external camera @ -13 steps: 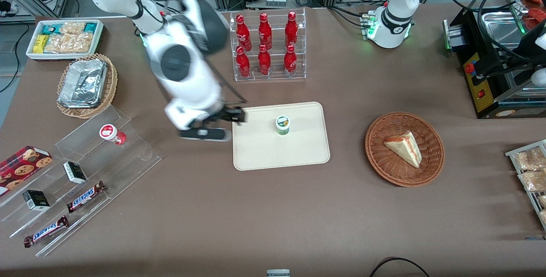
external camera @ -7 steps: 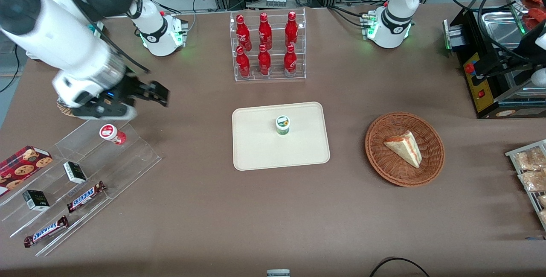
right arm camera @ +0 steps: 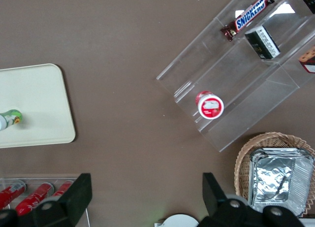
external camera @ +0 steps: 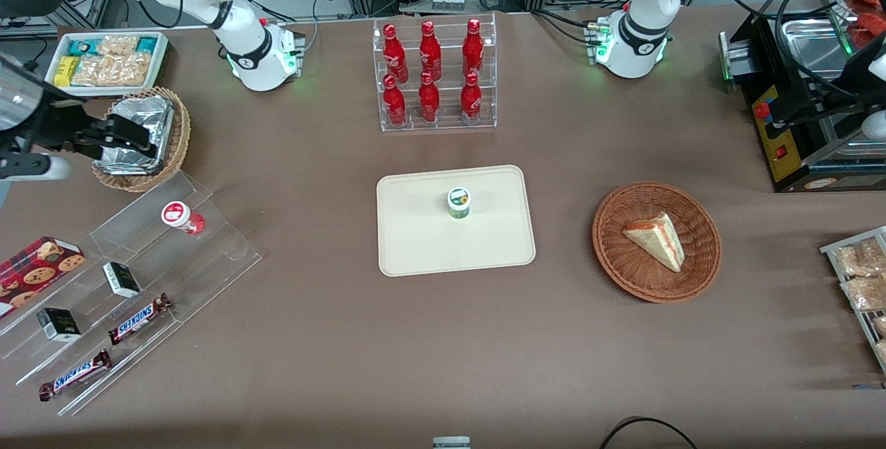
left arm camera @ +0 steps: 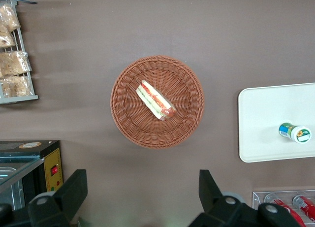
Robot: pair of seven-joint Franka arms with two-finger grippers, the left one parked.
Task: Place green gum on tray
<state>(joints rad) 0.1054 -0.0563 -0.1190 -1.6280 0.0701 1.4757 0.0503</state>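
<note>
I see the green gum (external camera: 458,202) standing upright on the tray (external camera: 422,241), near the tray's middle and a little toward the edge that faces the cola rack (external camera: 435,75); its white lid with the green-and-yellow mark faces up, and the left wrist view shows the same bottle (left arm camera: 295,132) on the cream tray (left arm camera: 266,123), with bare tray surface all round it. My gripper (external camera: 114,138) is well apart from it, off at the working arm's end of the table, raised above the wicker basket (external camera: 176,148) that carries the foil container (external camera: 142,124). Its two fingers stand spread wide with nothing between them; the right wrist view shows one finger (right arm camera: 69,200) and its partner with open table between. Below the gripper and nearer to the front camera than the basket sits the clear acrylic stepped stand (external camera: 138,276), with the red gum bottle (external camera: 181,216) on one step, small dark boxes (external camera: 121,279) on the same step and Snickers bars (external camera: 138,318) on the lowest steps. The white bin of snack packets (external camera: 107,61) lies farther from the front camera than the gripper. Toward the parked arm's end, well away from my gripper, a round brown basket (external camera: 692,276) holds a wrapped sandwich wedge (external camera: 655,240).
</note>
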